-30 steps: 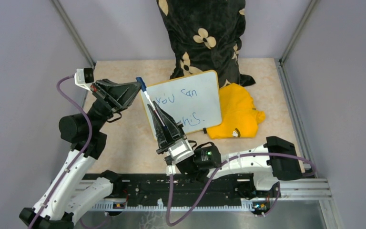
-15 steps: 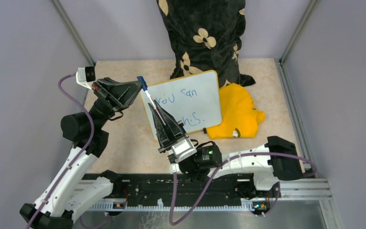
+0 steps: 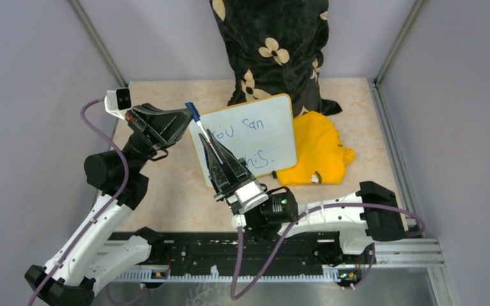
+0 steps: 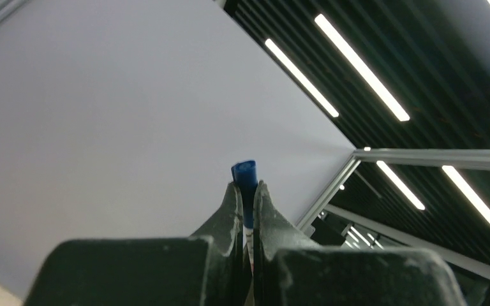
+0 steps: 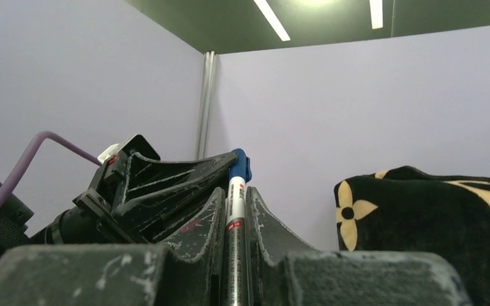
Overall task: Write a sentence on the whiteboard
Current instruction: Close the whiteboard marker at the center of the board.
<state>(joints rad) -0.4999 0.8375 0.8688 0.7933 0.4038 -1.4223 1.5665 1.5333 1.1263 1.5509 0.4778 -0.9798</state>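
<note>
— Blue words sit on the board in two lines. We can read "you can" on top and "this." below. The right gripper hides the start of the low line.

— Where is the board?

— In the middle of the top view, on the table. A black cloth with flowers is just above it. A yellow cloth is right beside it on the right.

— So what step are we on?

— We think the writing is done, and now the marker gets its cap put on. We can't be sure. The cap could be coming off instead.

— Who holds what?

— The right gripper is shut tight on the marker, near the middle of the frame. It points the marker up and to the left. The left gripper, in the upper left, pinches the blue cap at the marker's top end.

— What do we need next?

— We think the two must line up straight. Then they push toward each other until the cap is snug. After that one gripper has to let go, so the marker can be put down. If they push crooked, the cap could slip out.

— Let's count.

— One board, one marker, one cap. Two lines of words. Two grippers, both holding something. Two cloths, one yellow and one black.
</note>
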